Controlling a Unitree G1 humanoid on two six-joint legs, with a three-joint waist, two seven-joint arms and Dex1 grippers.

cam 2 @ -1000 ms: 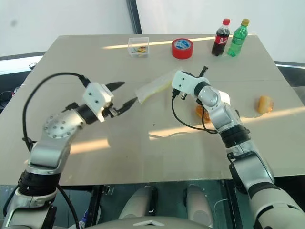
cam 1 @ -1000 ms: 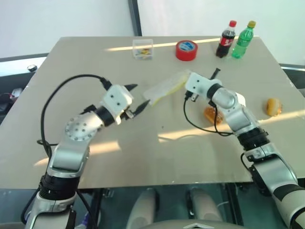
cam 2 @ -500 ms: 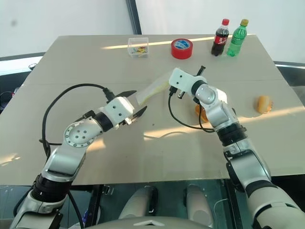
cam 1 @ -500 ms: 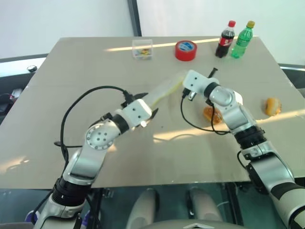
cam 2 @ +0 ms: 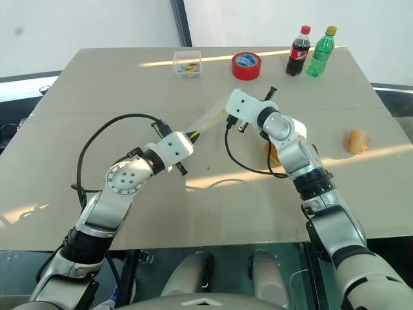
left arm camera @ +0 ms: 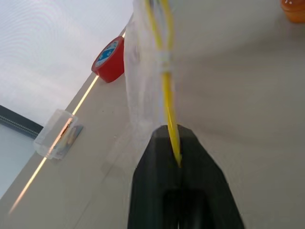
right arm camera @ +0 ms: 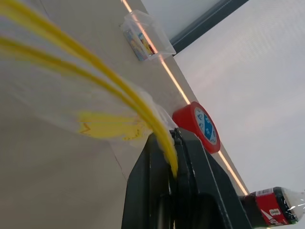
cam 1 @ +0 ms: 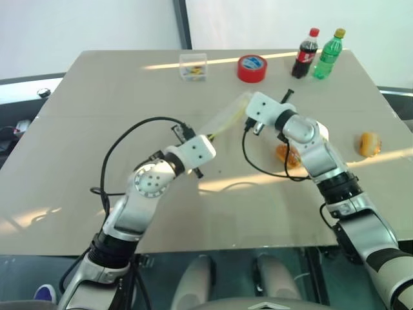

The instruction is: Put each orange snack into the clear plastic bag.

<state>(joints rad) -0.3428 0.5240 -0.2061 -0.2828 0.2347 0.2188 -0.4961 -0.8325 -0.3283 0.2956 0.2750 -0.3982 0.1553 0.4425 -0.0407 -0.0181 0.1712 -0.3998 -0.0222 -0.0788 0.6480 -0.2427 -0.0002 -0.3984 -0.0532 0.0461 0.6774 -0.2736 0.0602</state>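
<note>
A red tape roll (cam 1: 252, 68) is lying flat near the far edge of the beige table (cam 1: 97, 110), its blue-and-white label facing up. Just beside it, a small clear rigid box (cam 1: 193, 65) is sitting with something yellow showing inside. Toward the far right corner, a cola bottle (cam 1: 306, 53) and a green bottle (cam 1: 328, 53) are standing upright, side by side, nearly touching.

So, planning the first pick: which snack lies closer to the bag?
The snack beside the right forearm; the other snack lies farther off near the table's right edge.
</note>
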